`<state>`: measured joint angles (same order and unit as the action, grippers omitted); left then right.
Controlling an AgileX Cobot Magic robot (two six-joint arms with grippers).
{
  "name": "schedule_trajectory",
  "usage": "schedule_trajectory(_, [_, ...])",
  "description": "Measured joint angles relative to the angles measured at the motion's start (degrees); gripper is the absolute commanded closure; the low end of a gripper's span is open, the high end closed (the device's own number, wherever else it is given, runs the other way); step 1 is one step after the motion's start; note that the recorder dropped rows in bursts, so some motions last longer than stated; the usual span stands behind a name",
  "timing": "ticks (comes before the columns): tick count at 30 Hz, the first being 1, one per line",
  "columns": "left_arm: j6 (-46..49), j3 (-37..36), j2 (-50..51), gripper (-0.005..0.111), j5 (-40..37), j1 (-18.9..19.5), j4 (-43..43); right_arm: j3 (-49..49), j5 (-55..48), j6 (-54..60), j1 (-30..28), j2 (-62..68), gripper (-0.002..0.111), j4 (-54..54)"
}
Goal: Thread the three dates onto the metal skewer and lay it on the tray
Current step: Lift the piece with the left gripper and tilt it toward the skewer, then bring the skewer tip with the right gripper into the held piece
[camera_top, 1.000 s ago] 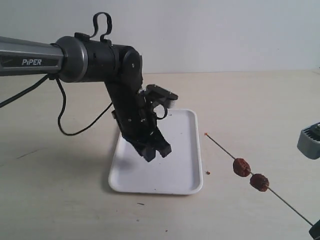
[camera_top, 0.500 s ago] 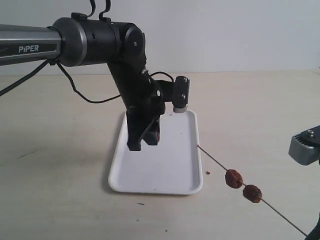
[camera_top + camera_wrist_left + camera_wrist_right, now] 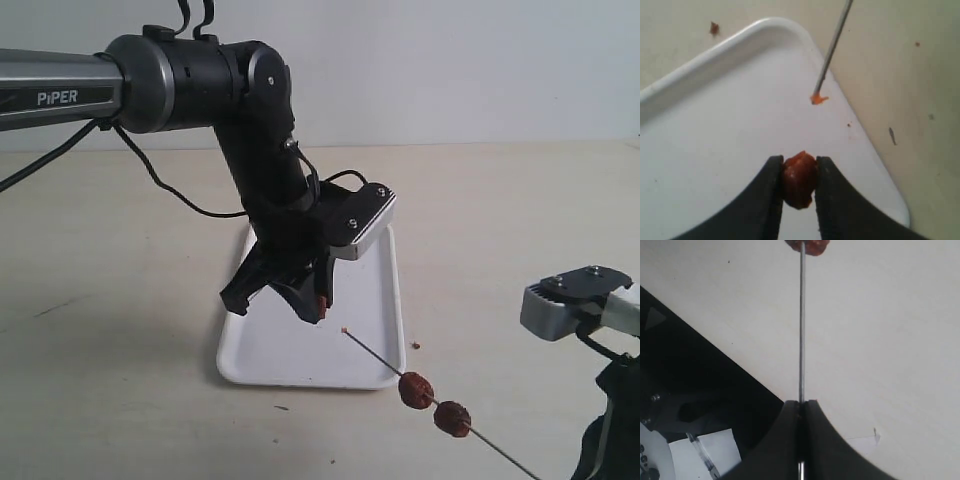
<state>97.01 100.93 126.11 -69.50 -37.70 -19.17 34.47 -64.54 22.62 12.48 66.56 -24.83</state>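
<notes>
**Threading under way: two dates on the rod, third in the grip**

Pinching the third date (image 3: pixel 799 180) in the left gripper (image 3: pixel 799 162), jaws narrowed to the width of the fruit, one finger pressing on each side of it. Hanging that date over the tray (image 3: pixel 715 125), above its bare white floor, about midway between the left and right edges and short of the near right corner.

Clamping the metal skewer (image 3: pixel 801 330) in the right gripper (image 3: pixel 801 407), jaws fully closed, the rod running out straight from between the fingertips.

Carrying the first date (image 3: pixel 415 388) and the second date (image 3: pixel 452 418) on the rod, just beside each other with a short bare stretch of metal between them. Sitting both beyond the tray's near right corner, over the desk (image 3: pixel 500 230) and not over the tray.

Pointing the skewer's free tip in over the tray's right edge, near the gripped date but apart from it. Showing a small orange fleck at that tip in the left wrist view. Slanting back from the tip across the tray's near right corner toward the near right of the desk.

Lying on the desk just off the tray's right edge: one small brown crumb (image 3: pixel 416 346). Resting flat on the desk: the tray, nothing touching its floor.
</notes>
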Motion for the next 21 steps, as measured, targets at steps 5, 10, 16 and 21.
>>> schedule_trajectory(5, [4.52, 0.0, 0.0, 0.083, 0.0, 0.0, -0.67, 0.0, 1.99, 0.81, 0.0, 1.08, 0.108, -0.12])
schedule_trajectory(10, [7.69, 0.0, 0.0, 0.083, 0.0, 0.0, -0.76, 0.0, 4.19, 1.48, 0.0, 1.21, 0.108, -0.23])
schedule_trajectory(16, [9.4, 0.0, 0.0, 0.083, 0.0, 0.0, -0.76, 0.0, 4.41, 2.54, 0.0, 2.95, 0.108, -0.71])
schedule_trajectory(21, [10.28, 0.0, 0.0, 0.083, 0.0, 0.0, -0.76, 0.0, 4.89, 5.43, 0.0, 3.54, 0.108, -3.04])
